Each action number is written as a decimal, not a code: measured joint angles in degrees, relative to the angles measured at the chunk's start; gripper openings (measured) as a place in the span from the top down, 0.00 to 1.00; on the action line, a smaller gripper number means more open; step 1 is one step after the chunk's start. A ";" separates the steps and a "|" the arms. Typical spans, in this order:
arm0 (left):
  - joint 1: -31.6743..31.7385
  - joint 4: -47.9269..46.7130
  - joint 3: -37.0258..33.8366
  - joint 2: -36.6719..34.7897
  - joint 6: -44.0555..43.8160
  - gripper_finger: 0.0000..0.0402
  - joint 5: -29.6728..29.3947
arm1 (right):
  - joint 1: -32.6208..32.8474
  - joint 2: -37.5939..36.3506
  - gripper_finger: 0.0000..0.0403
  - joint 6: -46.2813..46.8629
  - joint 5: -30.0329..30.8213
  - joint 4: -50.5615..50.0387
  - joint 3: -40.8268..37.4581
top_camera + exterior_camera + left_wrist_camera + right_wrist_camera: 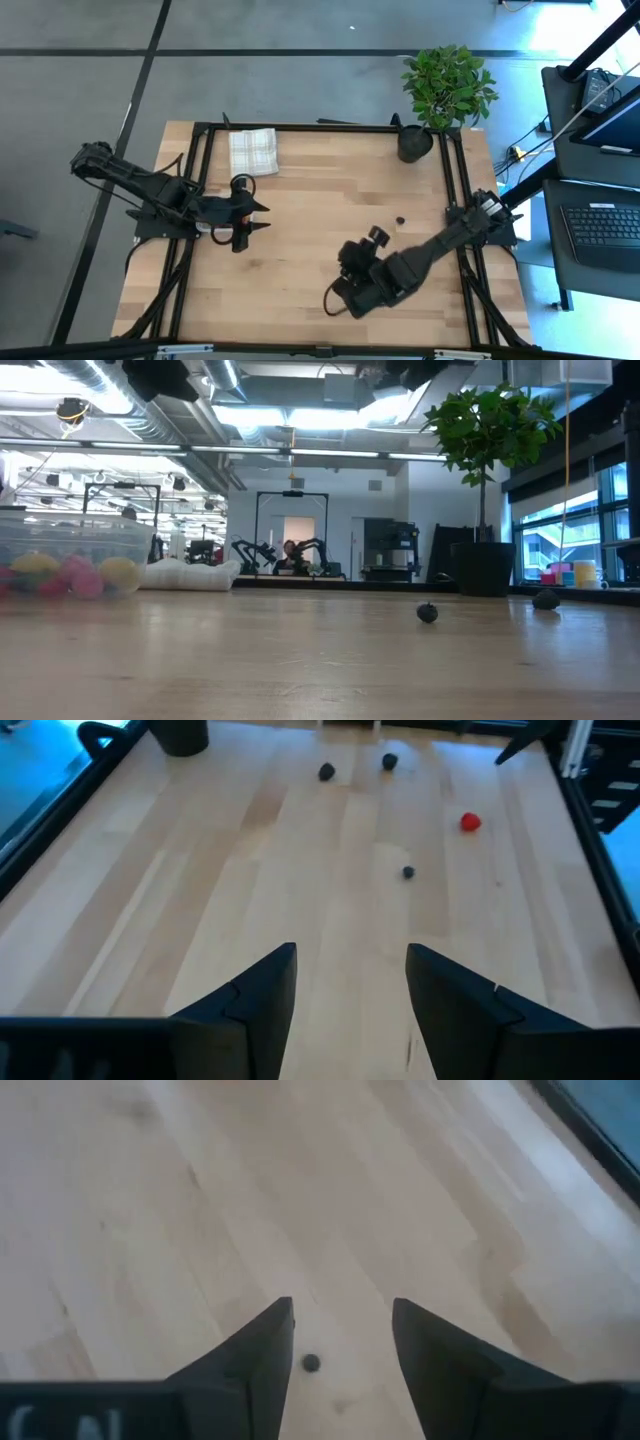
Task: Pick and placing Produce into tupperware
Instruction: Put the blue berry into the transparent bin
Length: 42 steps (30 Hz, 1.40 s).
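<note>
On the light wooden surface (320,190), seen from above, two dark arms were positioned at opposite sides. The left claw (262,217) was held near the left edge, its fingers spread apart and nothing gripped between them. Under that arm the clear tupperware (70,565) was mostly hidden from above; in the low view it was seen at the left, with yellow lemon-like pieces (115,571) and pink strawberry-like pieces (82,578) already lying inside it.

The right claw (343,292) was lowered toward the front of the surface, right of centre. In the right wrist view its fingers (262,1355) were parted, and a small dark cherry-like piece (310,1363) was seen lying on the wood between them, not gripped.

Another dark cherry-like piece (400,220) was left loose on the surface, well apart from the container. In the left wrist view a red strawberry-like piece (470,821) and further dark pieces (326,772) were scattered across the wood.

A folded checked cloth (253,151) was laid near the back left, and a leafy potted plant (445,85) was set at the back right corner.
</note>
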 joint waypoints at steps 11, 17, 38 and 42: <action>-1.26 1.02 0.00 0.02 0.07 0.55 0.01 | 6.88 -0.02 0.57 17.20 9.67 19.07 -17.03; -1.26 1.00 0.00 0.02 0.43 0.55 0.01 | 7.58 0.00 0.57 16.83 10.19 28.23 -26.66; -1.21 0.98 0.00 0.01 -0.02 0.55 -0.95 | 6.27 0.00 0.57 8.74 9.07 62.34 -51.12; -1.21 0.98 0.00 0.02 -0.13 0.55 -1.52 | 4.60 0.00 0.57 4.31 9.06 66.80 -52.88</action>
